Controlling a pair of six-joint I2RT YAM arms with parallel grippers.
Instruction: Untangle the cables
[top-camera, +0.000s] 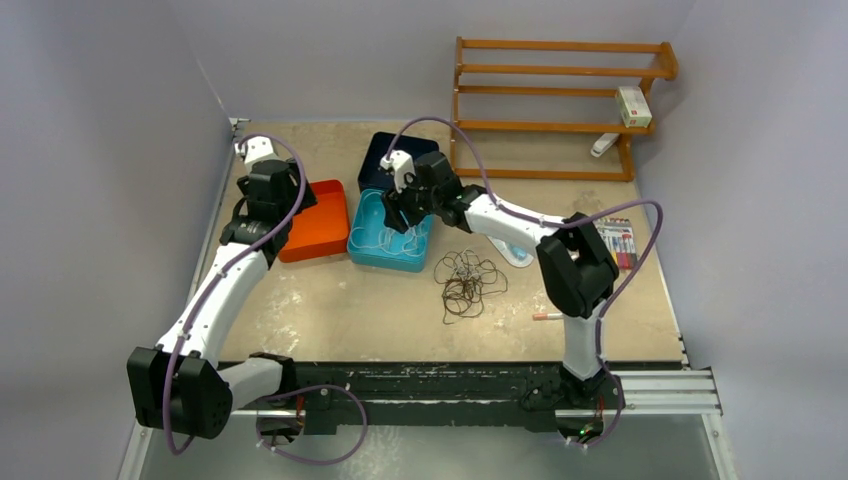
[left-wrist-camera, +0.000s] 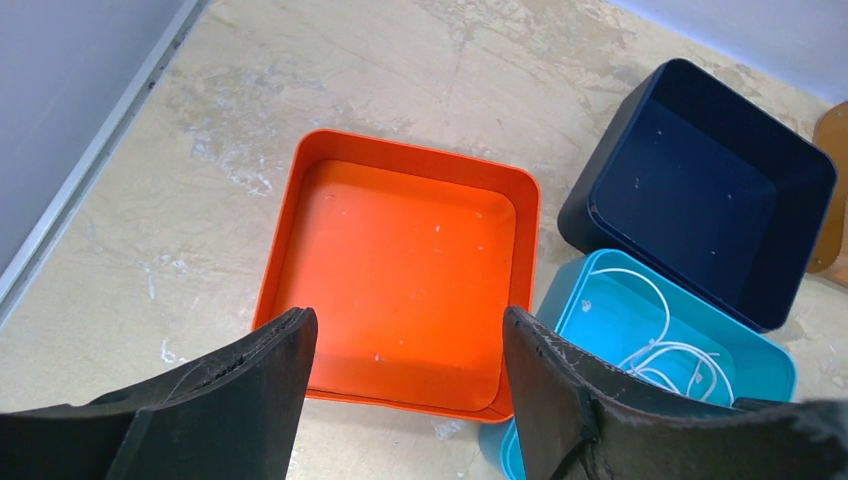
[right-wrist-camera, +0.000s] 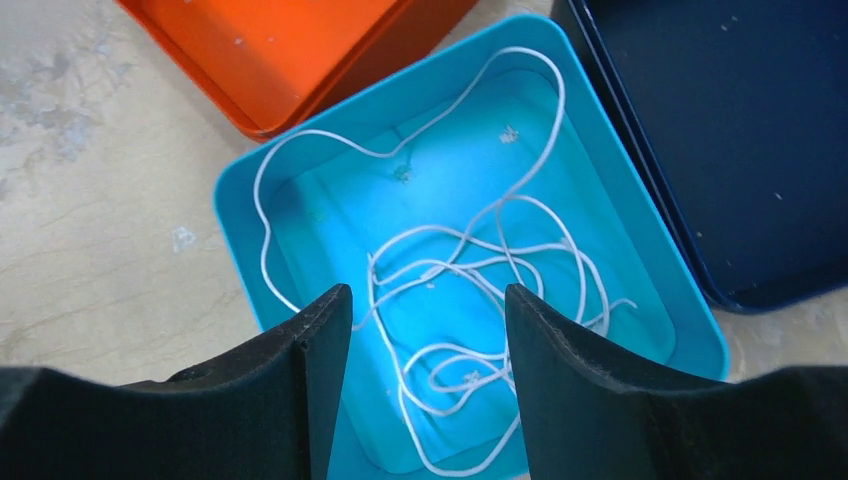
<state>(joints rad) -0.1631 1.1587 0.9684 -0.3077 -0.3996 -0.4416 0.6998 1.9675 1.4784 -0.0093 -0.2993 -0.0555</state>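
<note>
A white cable (right-wrist-camera: 470, 250) lies in loose loops inside the light blue bin (right-wrist-camera: 235, 180); it lies free, nothing gripping it. My right gripper (right-wrist-camera: 428, 292) hangs open just above it with nothing between its fingers; in the top view the right gripper (top-camera: 400, 222) is over the blue bin (top-camera: 390, 258). A tangle of dark cables (top-camera: 468, 282) rests on the table, right of the bin. My left gripper (left-wrist-camera: 408, 315) stands open and empty above the near edge of the orange tray (left-wrist-camera: 400, 250).
A navy bin (top-camera: 380, 160) sits behind the blue one, the orange tray (top-camera: 318, 220) to its left. A wooden rack (top-camera: 560, 100) stands at the back right. Markers (top-camera: 620, 240) and a pen (top-camera: 547, 316) lie near the right arm.
</note>
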